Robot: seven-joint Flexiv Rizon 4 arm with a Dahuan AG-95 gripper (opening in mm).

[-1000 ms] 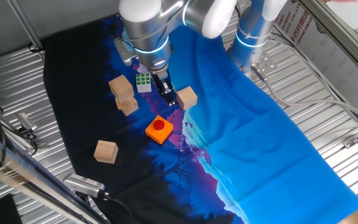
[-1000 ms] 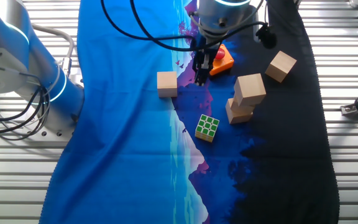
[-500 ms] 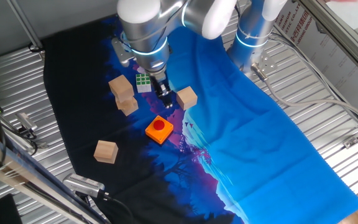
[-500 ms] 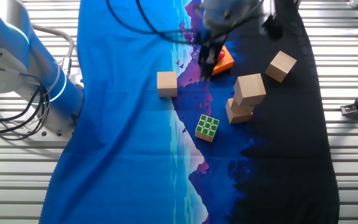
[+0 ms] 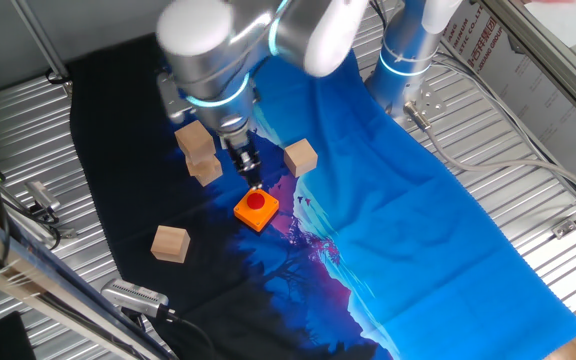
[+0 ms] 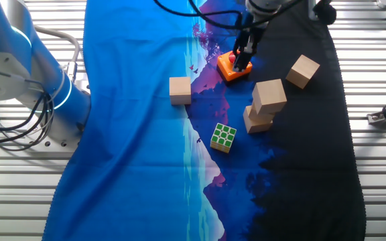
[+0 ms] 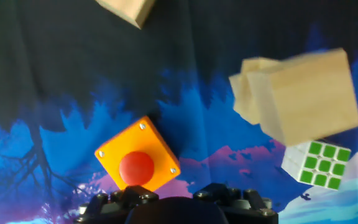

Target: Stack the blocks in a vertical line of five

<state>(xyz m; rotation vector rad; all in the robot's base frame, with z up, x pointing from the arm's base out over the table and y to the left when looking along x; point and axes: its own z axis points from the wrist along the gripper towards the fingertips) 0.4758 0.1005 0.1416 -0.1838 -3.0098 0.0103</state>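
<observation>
Two tan wooden blocks are stacked, the upper one (image 5: 195,139) skewed on the lower one (image 5: 207,169); the stack also shows in the other fixed view (image 6: 269,95) and the hand view (image 7: 303,96). A single block (image 5: 301,157) lies on the blue part of the cloth (image 6: 179,90). Another single block (image 5: 170,243) lies on the black part (image 6: 305,71). My gripper (image 5: 249,167) hangs just above the orange button pad, between the stack and the block on the blue cloth (image 6: 244,53). Its fingers look shut and hold nothing.
The flat orange square with a red button (image 5: 256,208) lies right under the gripper (image 7: 138,163). A green-and-white puzzle cube (image 6: 224,137) lies near the stack (image 7: 316,163); the arm hides it in one fixed view. Ribbed metal table (image 5: 528,150) surrounds the cloth.
The gripper has moved away from the block on the blue cloth, over to the orange button pad. No block has moved.
</observation>
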